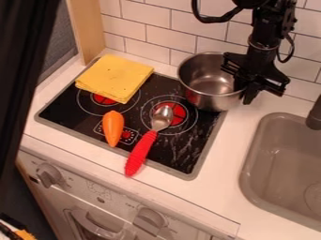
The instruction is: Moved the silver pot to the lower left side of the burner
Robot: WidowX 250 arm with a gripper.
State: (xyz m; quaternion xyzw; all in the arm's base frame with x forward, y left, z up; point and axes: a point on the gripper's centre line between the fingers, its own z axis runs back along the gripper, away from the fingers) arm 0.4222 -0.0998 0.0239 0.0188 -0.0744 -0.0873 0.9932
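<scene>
Silver metal pot (207, 96), open-topped and round: right of centre in the upper half of the frame, over the upper right corner of the black cooktop (194, 154) with grey edging. Its shiny inside faces the camera. Cannot tell whether its base touches the surface.

Black two-finger gripper (246, 91): at the pot's right rim, upper right of the frame, part of it in front of the pot. It is nearly shut; whether it is pinching the rim, cannot tell. Black robot arm (264, 35) above it, coming in from the top edge.

Just below and left of the pot: red burner disc (180, 115) with white rings. Metal spoon with a ribbed red handle (140, 152) lies slantwise, bowl over the disc, handle end down-left across the cooktop's front edge.

Left of the spoon, apart from it: orange carrot-shaped piece (113, 128), narrow end towards the bottom of the frame. Folded yellow cloth (114, 77) at upper left, partly covering the second red burner disc (103, 99).

Farther out: white counter (231, 171) around the cooktop; grey-beige sink (250, 168) at the right edge, dark tap (315, 116) above it. White brick-pattern tiles (157, 36) behind. Pale stove knobs along the lower left front.
</scene>
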